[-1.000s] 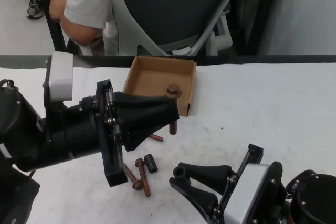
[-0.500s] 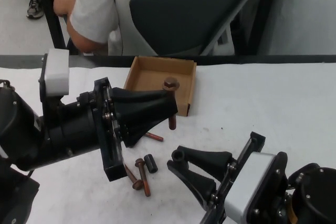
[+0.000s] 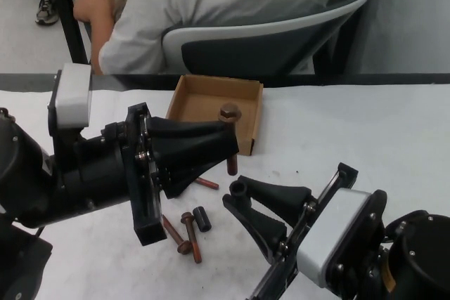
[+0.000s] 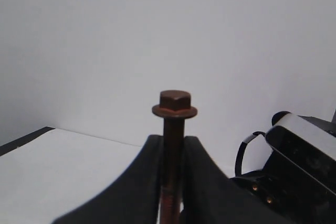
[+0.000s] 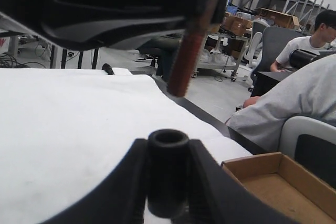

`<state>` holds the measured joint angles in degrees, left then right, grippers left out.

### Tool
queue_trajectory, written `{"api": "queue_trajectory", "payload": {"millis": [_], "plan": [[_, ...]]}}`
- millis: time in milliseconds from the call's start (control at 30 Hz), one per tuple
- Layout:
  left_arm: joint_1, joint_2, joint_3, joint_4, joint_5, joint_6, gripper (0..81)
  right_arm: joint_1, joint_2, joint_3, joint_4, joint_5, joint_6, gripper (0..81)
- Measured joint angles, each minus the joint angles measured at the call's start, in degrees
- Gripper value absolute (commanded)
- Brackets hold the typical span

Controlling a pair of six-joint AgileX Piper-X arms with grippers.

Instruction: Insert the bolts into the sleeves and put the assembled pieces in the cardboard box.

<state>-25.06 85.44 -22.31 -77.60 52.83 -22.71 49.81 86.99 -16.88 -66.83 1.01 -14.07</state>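
Note:
My left gripper (image 3: 229,147) (image 4: 169,153) is shut on a rusty brown bolt (image 3: 230,138) (image 4: 172,124), held upright with its hex head up, just in front of the cardboard box (image 3: 211,103). My right gripper (image 3: 236,198) (image 5: 168,153) is shut on a short black sleeve (image 3: 238,189) (image 5: 167,169), its open bore facing up. The sleeve sits a little below and beside the bolt's threaded tip (image 5: 181,72), not touching it. In the right wrist view the box (image 5: 273,182) lies to the right of the sleeve.
Loose bolts (image 3: 190,235) (image 3: 206,183) and a spare black sleeve (image 3: 202,218) lie on the white bench under the left arm. A person sits on a chair (image 3: 267,43) beyond the bench's far edge. Open bench extends to the right.
My right gripper has risen and moved forward with the sleeve, closer under the bolt's tip. The left gripper has lifted the bolt slightly.

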Motion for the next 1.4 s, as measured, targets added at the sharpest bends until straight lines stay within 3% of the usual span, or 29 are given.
{"api": "queue_trajectory", "payload": {"millis": [1033,1400], "plan": [[0.0,0.0,0.0,-0.2,2.5,0.9,0.8,0.0,0.0,-1.1,-2.1,1.1,0.8,0.2],[0.0,0.0,0.0,-0.2,2.5,1.0,0.8,0.0,0.1,-1.1,-2.7,-2.8,2.1,0.2]]}}
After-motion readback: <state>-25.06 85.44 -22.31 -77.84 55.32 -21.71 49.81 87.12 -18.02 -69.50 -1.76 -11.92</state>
